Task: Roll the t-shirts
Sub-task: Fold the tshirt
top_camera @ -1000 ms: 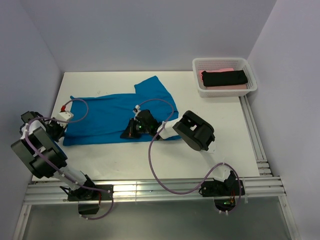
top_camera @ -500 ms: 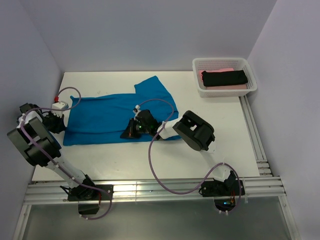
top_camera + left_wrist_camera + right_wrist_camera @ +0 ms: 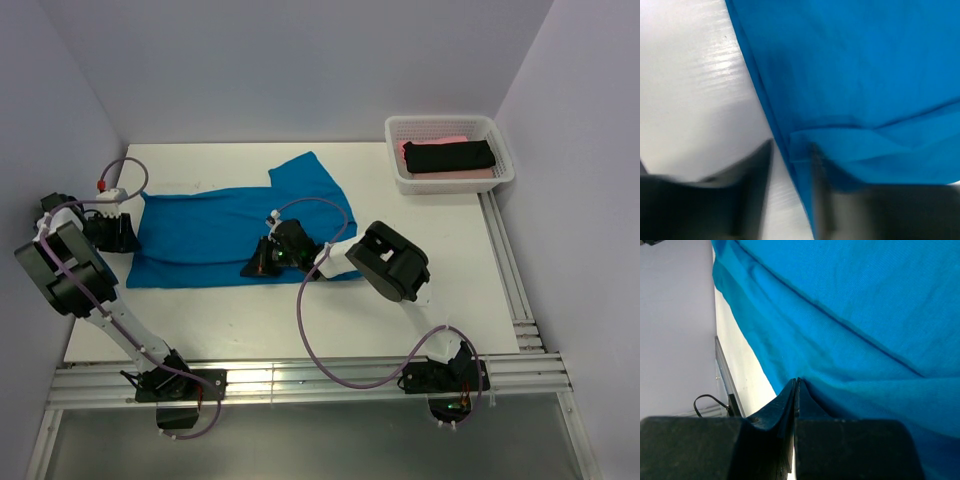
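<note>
the left end effector (image 3: 120,233) sits at the far-left hem of the blue t-shirt (image 3: 215,232) in the top view, low on the white counter (image 3: 300,320). the shirt lies spread flat across the middle-left of the counter, with one sleeve reaching toward the far side. the right end effector (image 3: 256,267) rests on the shirt's near edge, about midway along it. in the white mesh basket (image 3: 400,128) at the far-right corner i see a black t-shirt (image 3: 450,156) lying on a pink t-shirt (image 3: 432,141).

from the left wrist, the left end effector (image 3: 790,195) is blurred, but i can see its jaws standing narrowly apart. the hem of the blue t-shirt (image 3: 855,75) runs into the gap, nearer the right-hand finger. bare counter (image 3: 690,75) shows between the cloth and the other finger. the cloth doubles over in a small fold just ahead of the fingertips.

from the right wrist, the right end effector (image 3: 795,390) is closed tight, its fingers pressed together with no gap. the tips meet the blue t-shirt (image 3: 850,305) at a crease. i cannot tell whether any cloth is nipped between them. a strip of counter (image 3: 737,357) shows left of the shirt's edge.
</note>
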### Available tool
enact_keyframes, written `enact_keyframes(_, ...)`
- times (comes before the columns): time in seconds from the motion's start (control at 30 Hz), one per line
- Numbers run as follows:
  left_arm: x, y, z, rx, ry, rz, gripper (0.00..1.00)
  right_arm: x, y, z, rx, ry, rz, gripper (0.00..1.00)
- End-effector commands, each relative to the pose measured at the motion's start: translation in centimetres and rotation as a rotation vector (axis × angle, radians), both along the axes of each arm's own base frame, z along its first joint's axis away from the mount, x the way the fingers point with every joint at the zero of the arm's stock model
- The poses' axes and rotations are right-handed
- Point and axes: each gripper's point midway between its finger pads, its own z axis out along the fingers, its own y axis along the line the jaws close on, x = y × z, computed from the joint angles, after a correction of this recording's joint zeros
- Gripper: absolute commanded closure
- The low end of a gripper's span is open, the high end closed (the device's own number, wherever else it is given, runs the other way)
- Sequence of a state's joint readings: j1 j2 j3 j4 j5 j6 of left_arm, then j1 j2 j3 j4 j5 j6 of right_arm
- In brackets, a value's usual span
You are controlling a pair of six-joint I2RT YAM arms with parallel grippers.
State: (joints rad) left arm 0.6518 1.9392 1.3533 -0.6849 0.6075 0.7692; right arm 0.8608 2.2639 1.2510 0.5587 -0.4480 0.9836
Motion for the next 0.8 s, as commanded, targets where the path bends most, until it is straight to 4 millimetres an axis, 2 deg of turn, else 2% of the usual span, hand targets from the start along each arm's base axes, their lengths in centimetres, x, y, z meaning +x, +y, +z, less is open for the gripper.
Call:
enact_keyframes(0.0, 1.0, -0.2, 1.4, -0.075, -0.005, 0.081, 0.47, -0.5, -0.8, -2.1, -0.055, 0.028, 0.004, 1.00)
enact_keyframes(0.07, 1.0, 0.0, 2.0, -0.074, -0.017, 0.121, 0.38, -0.5, -0.8, -2.1, -0.055, 0.029, 0.006, 1.00)
enact_keyframes(0.17, 1.3, 0.2, 3.2, -0.070, -0.054, 0.151, 0.37, -0.6, -0.8, -2.0, -0.057, 0.023, 0.009, 1.00)
enact_keyframes(0.33, -0.2, -2.0, 5.1, -0.078, -0.102, 0.006, 0.38, -0.6, -0.9, -2.0, -0.054, 0.024, 0.009, 1.00)
enact_keyframes(0.63, -5.1, -5.0, 4.2, 0.122, -0.189, -0.351, 0.34, -0.9, -0.9, -2.4, -0.052, 0.033, 0.013, 1.00)
enact_keyframes(0.77, -5.2, -5.9, 4.0, 0.181, -0.208, -0.435, 0.33, -0.8, -1.0, -2.3, -0.047, 0.035, 0.009, 1.00)
